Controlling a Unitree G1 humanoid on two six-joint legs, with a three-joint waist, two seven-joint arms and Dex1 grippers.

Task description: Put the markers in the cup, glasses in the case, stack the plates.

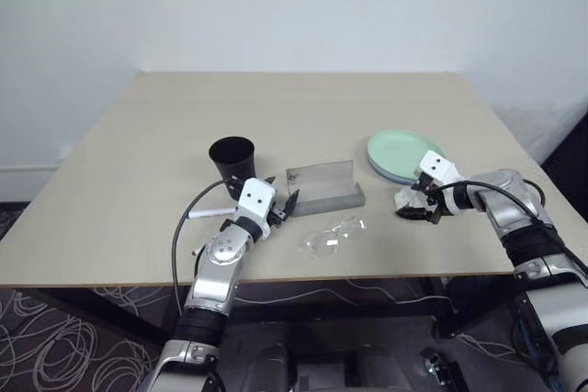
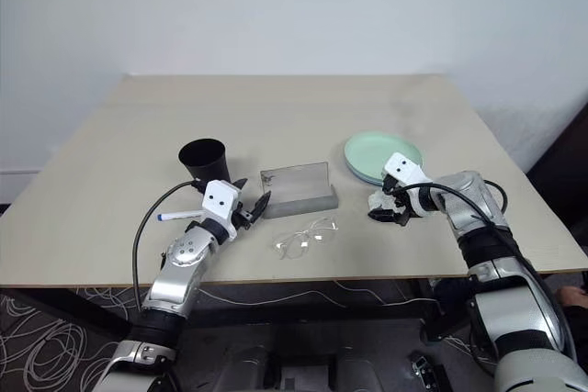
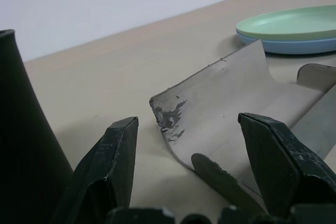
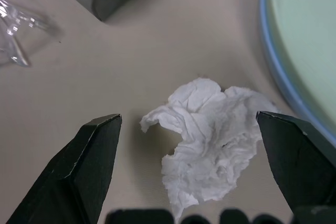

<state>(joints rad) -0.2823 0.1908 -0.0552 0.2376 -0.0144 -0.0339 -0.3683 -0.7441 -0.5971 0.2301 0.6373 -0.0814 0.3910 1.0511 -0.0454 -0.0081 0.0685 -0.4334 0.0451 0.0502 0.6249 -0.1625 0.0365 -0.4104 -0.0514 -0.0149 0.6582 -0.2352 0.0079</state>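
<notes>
Head view: glasses (image 1: 333,235) lying on table (image 1: 138,162) in front of open case (image 1: 323,186); plates (image 1: 404,155) stacked.

Left wrist: left gripper (image 3: 184,145) gaping, empty, facing case lid.

Right wrist: right gripper (image 4: 191,145) spread wide over crumpled tissue (image 4: 207,129); best closing slowly, centred.

Tan table (image 2: 276,117): black cup (image 2: 203,161) at left, open grey case (image 2: 296,188) mid-table, clear glasses (image 2: 306,236) just in front of it. Mint plate stacked on blue plate (image 2: 381,155) at right. Right gripper (image 2: 386,210) hangs open near stack; blue-capped marker (image 2: 181,216) beside left gripper (image 2: 253,204).
</notes>
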